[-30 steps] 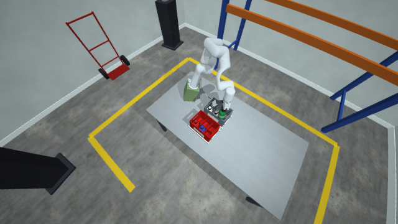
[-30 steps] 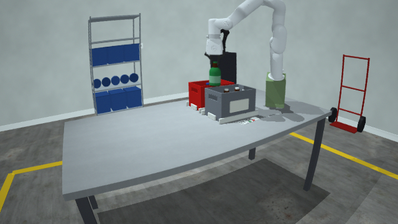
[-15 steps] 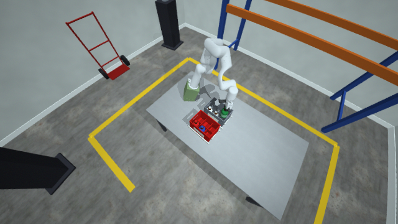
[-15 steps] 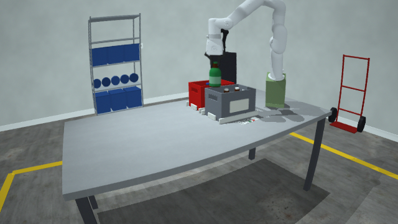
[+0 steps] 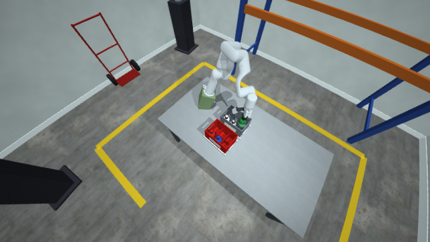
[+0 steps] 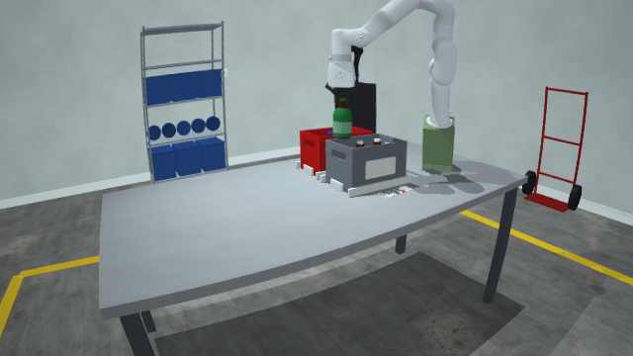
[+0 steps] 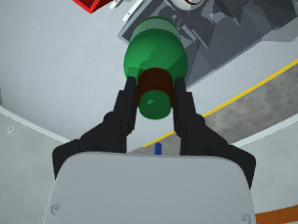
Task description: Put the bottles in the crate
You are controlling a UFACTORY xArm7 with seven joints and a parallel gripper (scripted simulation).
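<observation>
My gripper [image 6: 342, 96] is shut on the neck of a green-labelled bottle [image 6: 342, 121] and holds it upright. The bottle hangs just above the rim of the grey crate [image 6: 368, 160], at the crate's end farthest from the arm's base. In the wrist view the fingers clamp the brown neck above the green body [image 7: 156, 63]. Two bottles [image 6: 360, 143] [image 6: 377, 141] stand in the grey crate. The red crate [image 5: 222, 136] holds a red-labelled and a blue-labelled bottle. The pick list [image 6: 396, 193] lies on the table beside the grey crate, partly hidden.
The arm's green base block [image 6: 438, 143] stands on the table behind the grey crate. A blue-stocked shelf [image 6: 183, 101] and a red hand truck [image 6: 559, 148] stand on the floor away from the table.
</observation>
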